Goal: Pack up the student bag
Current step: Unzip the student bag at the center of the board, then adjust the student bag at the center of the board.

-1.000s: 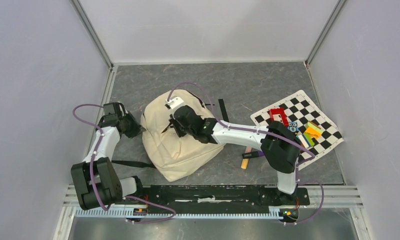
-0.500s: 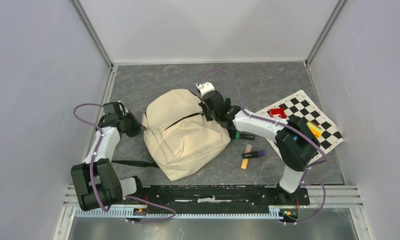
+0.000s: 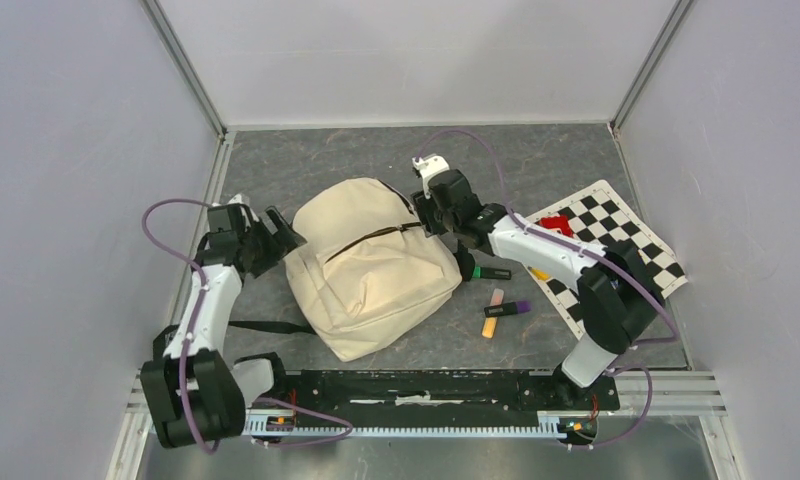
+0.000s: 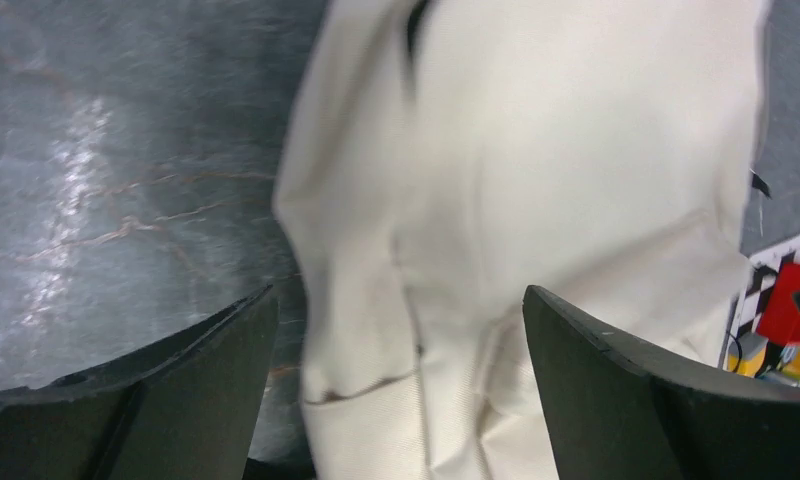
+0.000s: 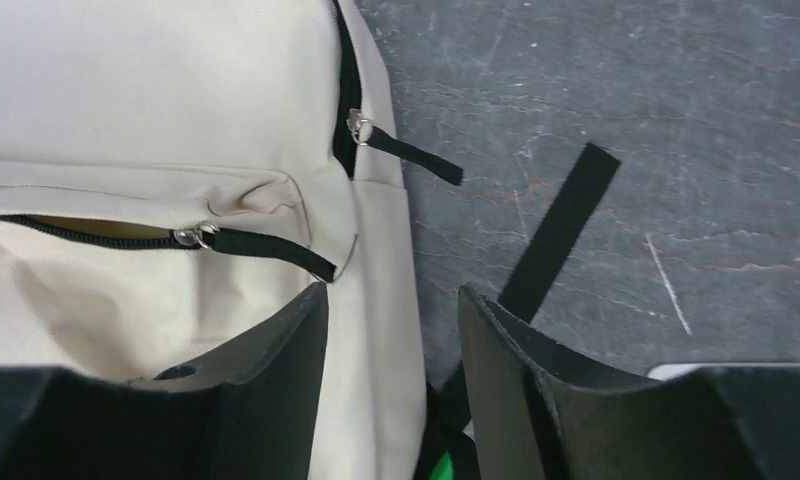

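Note:
The student bag (image 3: 366, 265), a cream backpack with black zippers, lies flat in the middle of the table. My left gripper (image 3: 279, 233) hovers at its left edge, open. In the left wrist view the fingers (image 4: 216, 350) stand wide apart, with the bag's cloth (image 4: 536, 200) below them and not pinched. My right gripper (image 3: 431, 212) is at the bag's top right corner. Its jaws (image 5: 391, 310) are parted above the bag's side seam (image 5: 381, 260) and hold nothing. Two zipper pulls (image 5: 194, 236) lie just ahead of them.
A green-capped black marker (image 3: 488, 272), a pink-orange highlighter (image 3: 492, 312) and a purple marker (image 3: 509, 308) lie right of the bag. A checkered mat (image 3: 616, 235) with a red block (image 3: 556, 226) sits at the right. A black strap (image 3: 266, 327) trails left of the bag.
Both grippers were shut and now stand open. The right one moved from over the bag's middle to its top right corner. The bag settled flatter.

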Motion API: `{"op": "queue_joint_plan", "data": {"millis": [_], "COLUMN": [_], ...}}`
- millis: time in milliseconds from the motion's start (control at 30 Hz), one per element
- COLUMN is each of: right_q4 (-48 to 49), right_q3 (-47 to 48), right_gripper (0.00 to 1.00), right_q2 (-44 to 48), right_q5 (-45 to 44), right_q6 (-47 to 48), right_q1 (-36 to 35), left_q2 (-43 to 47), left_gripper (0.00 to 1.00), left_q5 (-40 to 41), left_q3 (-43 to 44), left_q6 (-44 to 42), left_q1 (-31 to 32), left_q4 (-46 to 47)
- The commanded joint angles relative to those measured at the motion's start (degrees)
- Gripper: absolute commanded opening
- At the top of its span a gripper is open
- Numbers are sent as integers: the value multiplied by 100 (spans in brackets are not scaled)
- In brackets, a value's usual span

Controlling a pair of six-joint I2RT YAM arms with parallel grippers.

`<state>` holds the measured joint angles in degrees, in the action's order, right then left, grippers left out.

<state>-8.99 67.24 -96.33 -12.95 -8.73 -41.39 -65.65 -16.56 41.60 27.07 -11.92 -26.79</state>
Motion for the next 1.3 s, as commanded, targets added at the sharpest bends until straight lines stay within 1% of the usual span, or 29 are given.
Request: {"op": "queue_joint_plan", "data": {"millis": [0, 100, 200, 267, 367, 433, 567, 667, 867, 933, 1033, 1067, 1133, 1267], "right_q4": [-220, -268, -345, -485, -775, -824, -846, -1020, -1163, -1125, -820, -640, -293, 92], "right_q3": [28, -261, -518, -655, -930, -1238, -1843, -2186, -2813, -3028, -3425, -3573, -3815, -3997], "right_gripper": [59, 70, 76, 77, 80, 82, 86, 89, 97, 98, 98, 98, 96, 92], "right_q2": [648, 1029, 1378, 1597, 1943, 2300, 2937, 3276, 3882, 4070, 4259, 4306, 4352, 4205], "right_q5": [252, 500, 824, 975, 936, 902, 1080, 1166, 1277, 1278, 1652, 1791, 1976, 2313], "right_q6": [157, 159, 126, 4, -300, -541, -899, -1081, -1680, -1894, -2295, -2443, -2654, -2861], "right_q1": [34, 34, 33, 34, 34, 35, 34, 39, 34, 39, 35, 34, 35, 34], "left_q2": [777, 1029, 942, 663, 82, -260, -900, -1275, -1585, -1634, -1733, -1771, -1799, -1755], "left_gripper": [99, 100, 100, 100, 100, 100, 100, 100, 100, 100, 99, 97, 89, 76], "left_q5": [360, 259, 317, 597, 860, 1098, 1217, 1620, 1914, 2102, 2479, 2561, 2667, 2754], "left_q3": [99, 148, 377, 653, 1083, 1335, 1838, 2013, 2045, 2036, 2061, 2093, 2124, 2061], "left_q6": [-384, -687, -1195, -1533, -1903, -2100, -2571, -2698, -2698, -2698, -2636, -2601, -2543, -2479], "left_q1": [724, 1337, 2045, 2489, 2928, 3145, 3489, 3681, 3762, 3760, 3760, 3759, 3760, 3759], "left_q4": [367, 558, 647, 551, 412, 371, 122, -37, -176, -219, -306, -364, -411, -380]}}
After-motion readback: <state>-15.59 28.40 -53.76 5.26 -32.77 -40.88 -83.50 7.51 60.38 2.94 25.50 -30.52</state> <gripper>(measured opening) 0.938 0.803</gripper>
